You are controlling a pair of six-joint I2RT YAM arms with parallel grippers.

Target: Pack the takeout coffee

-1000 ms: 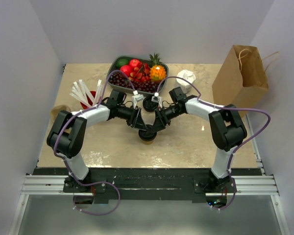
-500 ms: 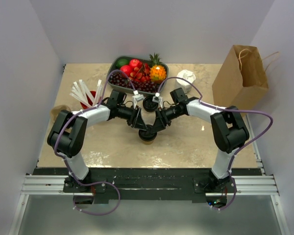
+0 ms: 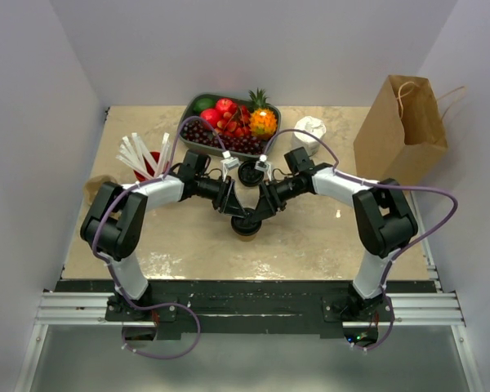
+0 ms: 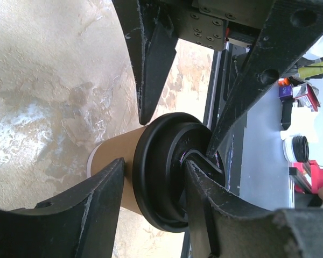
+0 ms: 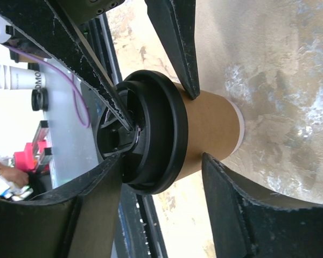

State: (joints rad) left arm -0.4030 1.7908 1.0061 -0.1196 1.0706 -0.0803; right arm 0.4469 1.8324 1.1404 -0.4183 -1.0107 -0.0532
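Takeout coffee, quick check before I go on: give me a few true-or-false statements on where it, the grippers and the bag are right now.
1. The takeout coffee stands upright on the table with its black lid on. True.
2. It is already inside the bag. False: the paper bag stands apart at the table's far right, and the coffee is out on the table.
3. The left gripper and the right gripper each have a finger on either side of the lidded top. True.
4. The straw-filled cup stands on the right arm's side. False: the red cup is on the left arm's side.
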